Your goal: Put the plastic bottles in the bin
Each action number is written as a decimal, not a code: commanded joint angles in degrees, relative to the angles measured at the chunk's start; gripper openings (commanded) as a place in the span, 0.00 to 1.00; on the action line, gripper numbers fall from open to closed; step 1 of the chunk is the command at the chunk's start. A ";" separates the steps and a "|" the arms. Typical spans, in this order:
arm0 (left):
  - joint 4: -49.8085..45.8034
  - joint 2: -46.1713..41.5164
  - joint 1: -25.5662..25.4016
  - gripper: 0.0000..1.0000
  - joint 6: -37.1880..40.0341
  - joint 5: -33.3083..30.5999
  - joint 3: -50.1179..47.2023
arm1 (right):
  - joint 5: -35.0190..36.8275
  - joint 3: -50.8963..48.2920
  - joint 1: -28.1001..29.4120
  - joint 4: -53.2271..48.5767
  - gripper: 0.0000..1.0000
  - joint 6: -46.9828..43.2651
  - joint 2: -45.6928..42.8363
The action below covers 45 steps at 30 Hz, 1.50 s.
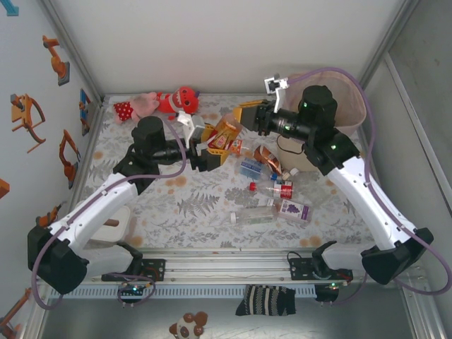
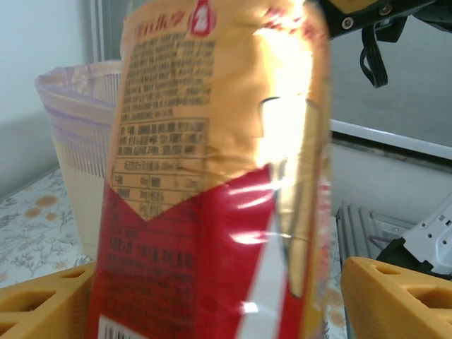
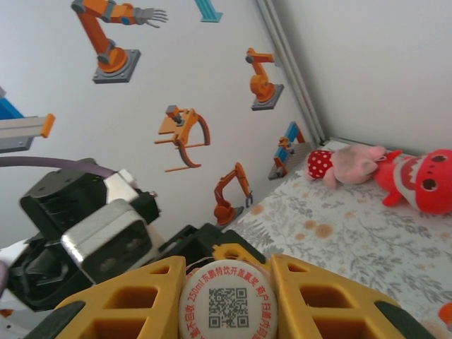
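- Counter [image 1: 198,205]: fern-patterned surface; it carries the loose items.
- Bin [image 1: 349,99]: stands at the far right of the counter, behind my right arm. My left wrist view shows its pink rim over a ribbed cream wall [image 2: 78,141].
- My right tool [image 1: 240,116]: closed narrow on the orange-and-red bottle [image 1: 224,134]. Its yellow fingers [image 3: 134,304] press both sides of the cap [image 3: 224,305].
- My left tool [image 1: 206,145]: set wide, one finger on either side of the same bottle's body [image 2: 212,176], with a gap showing on one side.
- Orange-and-red bottle: located between my two tools, left of the bin.
- Remaining bottles [image 1: 275,191]: scattered on the counter in front of the bin.
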 commanded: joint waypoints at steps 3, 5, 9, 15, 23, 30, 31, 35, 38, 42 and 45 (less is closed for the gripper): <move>0.03 -3.29 -0.20 0.83 0.56 -1.27 -1.44 | 3.16 3.31 -6.33 -1.41 0.15 -0.93 -1.02; 0.00 -3.99 -0.15 0.83 0.64 -1.62 -1.94 | 2.65 4.05 -9.71 -1.74 0.15 -0.55 -1.09; -0.64 -5.11 -0.04 0.83 0.81 -2.28 -2.76 | 2.03 6.67 -17.58 -2.81 0.15 -0.41 -0.80; -2.10 -5.88 0.05 0.83 1.22 -2.93 -3.12 | 2.06 12.20 -29.72 -3.33 0.15 0.21 2.24; -3.12 -7.59 0.14 0.83 1.25 -3.79 -4.24 | 7.44 15.68 -38.77 -2.93 0.15 -0.38 9.36; -3.78 -9.08 0.10 0.83 1.08 -4.76 -4.88 | 7.20 13.49 -39.11 1.93 0.14 0.61 15.41; -3.83 -9.16 0.07 0.83 1.06 -4.84 -5.04 | 6.73 12.98 -39.09 2.70 0.13 1.25 16.16; -4.21 -9.79 0.00 0.82 0.68 -5.13 -5.21 | 5.57 10.54 -38.99 6.61 0.13 3.32 19.12; -4.29 -10.35 0.02 0.82 0.42 -5.38 -5.64 | 4.94 9.39 -38.83 7.90 0.13 3.85 21.25; -4.82 -10.90 0.05 0.82 0.47 -5.86 -6.07 | 4.51 8.63 -37.38 8.56 0.13 3.55 24.30; -5.26 -10.95 0.00 0.82 0.50 -6.13 -6.10 | 4.88 8.35 -36.28 8.35 0.13 2.99 26.56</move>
